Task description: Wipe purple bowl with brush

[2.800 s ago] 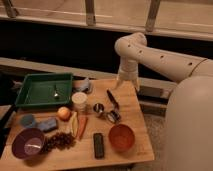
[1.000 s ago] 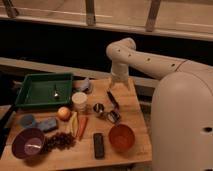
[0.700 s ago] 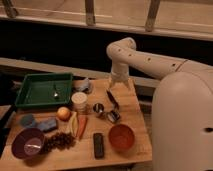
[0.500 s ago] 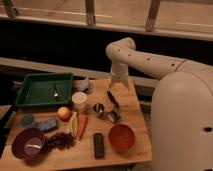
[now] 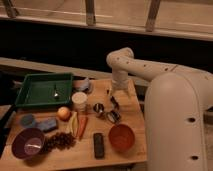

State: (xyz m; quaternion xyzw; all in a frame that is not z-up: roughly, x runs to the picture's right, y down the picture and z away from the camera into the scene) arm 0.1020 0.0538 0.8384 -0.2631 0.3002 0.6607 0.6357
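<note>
The purple bowl (image 5: 28,143) sits at the table's front left corner, dark and glossy inside. The brush (image 5: 113,103) lies near the middle right of the table, its slim black handle pointing to the back and its greyish head (image 5: 113,116) toward the front. My gripper (image 5: 117,91) hangs down from the white arm, right above the far end of the brush handle. I cannot tell whether it touches the handle. The bowl is far to the front left of the gripper.
An orange-brown bowl (image 5: 121,136) and a flat black block (image 5: 98,145) lie at the front. A small metal cup (image 5: 98,107), a white cup (image 5: 79,100), an orange fruit (image 5: 63,113), a carrot (image 5: 82,126), grapes (image 5: 60,141), a blue sponge (image 5: 47,125) and a green tray (image 5: 42,90) fill the left half.
Since the earliest frame the arm has swung left and brought the gripper over the brush handle. In the last second the gripper has come down lower over it.
</note>
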